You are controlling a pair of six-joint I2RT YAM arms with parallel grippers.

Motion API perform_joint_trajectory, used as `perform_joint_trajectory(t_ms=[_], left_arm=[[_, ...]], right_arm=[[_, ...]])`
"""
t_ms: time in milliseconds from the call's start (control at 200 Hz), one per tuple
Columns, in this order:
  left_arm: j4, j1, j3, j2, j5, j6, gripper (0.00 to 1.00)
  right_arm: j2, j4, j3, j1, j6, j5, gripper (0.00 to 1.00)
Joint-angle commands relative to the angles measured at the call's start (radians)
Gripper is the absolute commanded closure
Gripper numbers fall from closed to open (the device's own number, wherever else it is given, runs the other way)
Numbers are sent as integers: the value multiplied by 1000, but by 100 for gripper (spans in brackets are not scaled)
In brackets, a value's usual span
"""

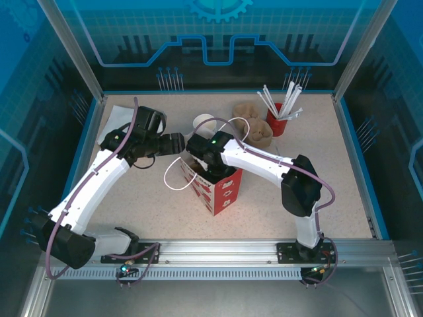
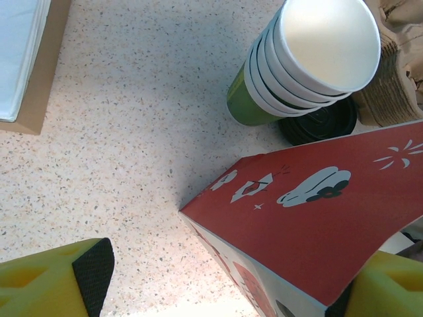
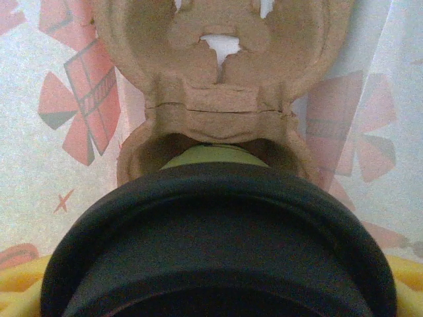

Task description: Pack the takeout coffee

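Note:
The takeout coffee sits inside the red paper bag (image 1: 227,190). Its black lid (image 3: 218,244) fills the lower right wrist view, and a strip of green cup wall (image 3: 211,157) shows beyond it. The cup rests in a pocket of a brown pulp carrier (image 3: 218,99) inside the bag. My right gripper (image 3: 211,294) reaches into the bag mouth (image 1: 198,162), its yellow fingers (image 3: 20,284) pressed against both sides of the lid. My left gripper (image 2: 225,284) stands open beside the bag, straddling its upper corner (image 2: 284,218), at the bag's left (image 1: 180,142).
A stack of lidless white-rimmed green cups (image 2: 317,53) stands behind the bag (image 1: 203,123), with black lids (image 2: 324,122) at its foot. Spare pulp carriers (image 1: 254,129) and a red cup of white straws (image 1: 279,122) sit at the back right. The bag's white handle (image 1: 173,179) loops out to the left.

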Motion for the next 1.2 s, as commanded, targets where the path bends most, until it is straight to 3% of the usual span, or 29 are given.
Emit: perform_joint_trajectory(t_ms=[0, 785, 1191], left_arm=[[-10, 10, -2, 2, -30, 15, 17], [-6, 10, -1, -3, -10, 11, 16], [11, 10, -12, -21, 35, -1, 19]], right_arm=[[-16, 19, -25, -9, -14, -33, 18], [-32, 72, -55, -9, -10, -40, 17], [-87, 98, -51, -24, 7, -66, 11]])
